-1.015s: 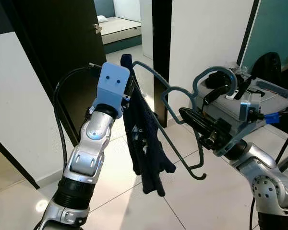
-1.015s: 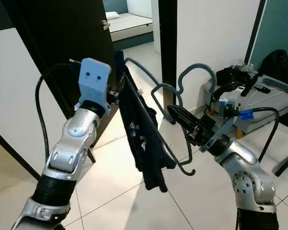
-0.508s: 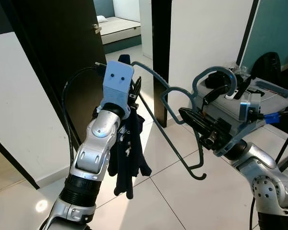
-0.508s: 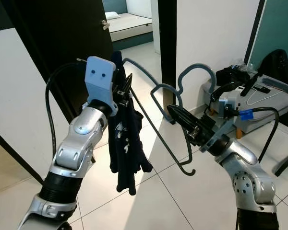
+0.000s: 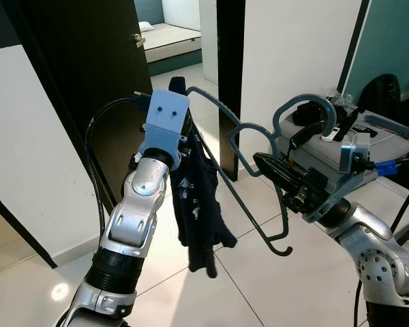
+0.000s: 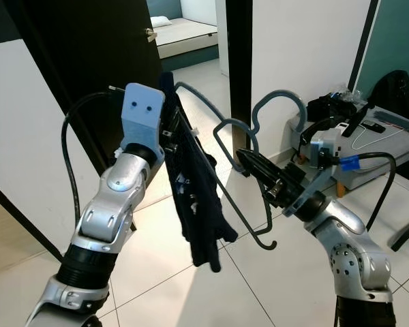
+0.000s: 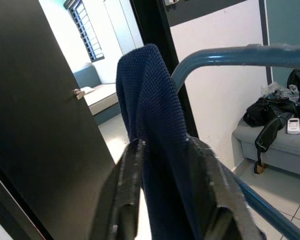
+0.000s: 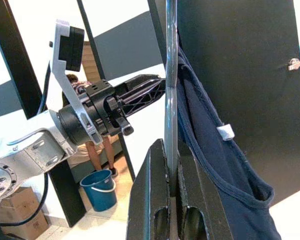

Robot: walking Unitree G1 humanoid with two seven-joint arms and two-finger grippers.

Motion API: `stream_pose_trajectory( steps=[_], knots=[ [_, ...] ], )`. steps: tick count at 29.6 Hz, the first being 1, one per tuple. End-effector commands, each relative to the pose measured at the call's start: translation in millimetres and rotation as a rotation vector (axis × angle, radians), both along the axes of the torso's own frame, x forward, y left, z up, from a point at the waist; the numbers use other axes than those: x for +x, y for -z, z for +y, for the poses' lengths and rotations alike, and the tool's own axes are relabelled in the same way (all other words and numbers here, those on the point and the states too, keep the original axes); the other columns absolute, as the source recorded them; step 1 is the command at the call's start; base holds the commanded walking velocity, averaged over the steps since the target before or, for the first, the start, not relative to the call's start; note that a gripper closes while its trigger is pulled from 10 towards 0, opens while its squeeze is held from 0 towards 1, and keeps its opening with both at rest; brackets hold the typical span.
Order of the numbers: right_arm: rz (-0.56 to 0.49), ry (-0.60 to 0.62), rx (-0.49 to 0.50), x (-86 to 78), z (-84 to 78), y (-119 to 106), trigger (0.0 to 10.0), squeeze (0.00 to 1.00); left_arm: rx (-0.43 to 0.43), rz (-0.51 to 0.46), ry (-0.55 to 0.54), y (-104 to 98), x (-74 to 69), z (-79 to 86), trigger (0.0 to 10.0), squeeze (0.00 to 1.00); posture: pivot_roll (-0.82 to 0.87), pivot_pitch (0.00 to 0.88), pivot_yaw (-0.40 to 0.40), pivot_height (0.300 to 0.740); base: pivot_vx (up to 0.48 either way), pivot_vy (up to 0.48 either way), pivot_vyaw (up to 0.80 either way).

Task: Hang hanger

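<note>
left hand (image 7: 162, 165): raised at about 10 o'clock in the head view, fingers (image 7: 127, 185) pinched on the dark blue garment right where it drapes over the hanger's shoulder. Wrist cam shows the knit squeezed between both black fingers.

right hand (image 8: 172, 170): over at 3 o'clock, pointing back toward the left arm, clamped shut on the hanger's bar. The thin blue-grey rod runs straight up out of the closed fingers in the wrist view.

hanger (image 5: 255, 129): blue-grey plastic, held up in the air between the two arms, well above the floor. Its hook (image 5: 303, 105) curls up at around 1 o'clock, one arm slopes up toward the left hand, and the lower end curves down to roughly 5 o'clock.

garment (image 5: 199, 208): navy top, bunched and dangling from the hanger's upper end, hanging down just beside the left forearm. There's a small white tag (image 8: 224, 132) at the neckline.

door (image 5: 88, 82): dark, standing open at 11 o'clock, with a bed (image 5: 165, 37) visible through the gap behind it.

floor (image 5: 259, 286): pale glossy tiles under everything.

right-side clutter: a grey box-like thing with a black bag (image 6: 330, 109) on it at 2 o'clock, can't tell exactly what it is.

person (image 8: 92, 150): legs showing in the right wrist cam, standing just beside a blue bucket (image 8: 101, 187).
</note>
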State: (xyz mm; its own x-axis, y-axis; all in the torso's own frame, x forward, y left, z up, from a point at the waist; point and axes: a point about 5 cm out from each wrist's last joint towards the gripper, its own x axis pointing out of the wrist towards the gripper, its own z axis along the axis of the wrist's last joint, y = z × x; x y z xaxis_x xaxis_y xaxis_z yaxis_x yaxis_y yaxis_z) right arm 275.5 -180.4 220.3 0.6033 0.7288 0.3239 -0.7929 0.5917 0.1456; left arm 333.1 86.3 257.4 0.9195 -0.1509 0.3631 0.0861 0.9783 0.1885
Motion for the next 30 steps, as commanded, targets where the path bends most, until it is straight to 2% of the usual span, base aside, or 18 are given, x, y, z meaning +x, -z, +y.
stream_pose_trajectory(
  steps=[1, 2, 16, 19, 22, 25, 30],
  knots=[
    [-0.051, -0.023, 0.015, -4.6, 4.3, -7.8, 10.0, 0.0, 0.013, 0.02, -0.027, 2.5, 3.2, 7.1, 2.5, 0.0, -0.08, 0.0, 0.105, 0.74, 0.0, 0.0, 0.0],
    [-0.05, -0.023, 0.016, -5.3, 4.5, -7.4, 10.0, 0.0, 0.01, 0.023, -0.027, 2.9, 3.0, 6.3, 1.2, 0.0, -0.08, 0.0, 0.106, 0.74, 0.0, 0.0, 0.0],
    [-0.049, -0.025, 0.021, -6.9, 4.8, -7.0, 10.0, 0.0, 0.002, 0.024, -0.021, 1.4, 4.5, 5.3, 1.3, 0.0, -0.08, 0.0, 0.111, 0.74, 0.0, 0.0, 0.0],
    [-0.047, -0.02, 0.017, -6.7, 4.6, -6.6, 10.0, 0.0, 0.0, 0.017, -0.024, -1.3, 5.6, 7.1, 1.0, 0.0, -0.08, 0.0, 0.111, 0.74, 0.0, 0.0, 0.0],
    [-0.023, 0.016, -0.019, -2.6, 4.2, -1.8, 10.0, 0.0, -0.002, 0.002, -0.029, -5.6, 6.6, 9.8, 0.8, 0.0, -0.08, 0.0, 0.112, 0.74, 0.0, 0.0, 0.0],
    [0.056, 0.101, -0.128, 7.3, 4.2, 14.6, 10.0, 0.0, -0.009, -0.022, -0.037, -12.7, 6.9, 14.5, 0.4, 0.0, -0.08, 0.0, 0.112, 0.74, 0.0, 0.0, 0.0],
    [0.136, 0.208, -0.215, 19.6, -1.2, 30.1, 10.0, 0.0, -0.012, -0.042, -0.031, -17.0, 5.9, 15.8, 0.4, 0.0, -0.08, 0.0, 0.111, 0.74, 0.0, 0.0, 0.0]
  ],
)
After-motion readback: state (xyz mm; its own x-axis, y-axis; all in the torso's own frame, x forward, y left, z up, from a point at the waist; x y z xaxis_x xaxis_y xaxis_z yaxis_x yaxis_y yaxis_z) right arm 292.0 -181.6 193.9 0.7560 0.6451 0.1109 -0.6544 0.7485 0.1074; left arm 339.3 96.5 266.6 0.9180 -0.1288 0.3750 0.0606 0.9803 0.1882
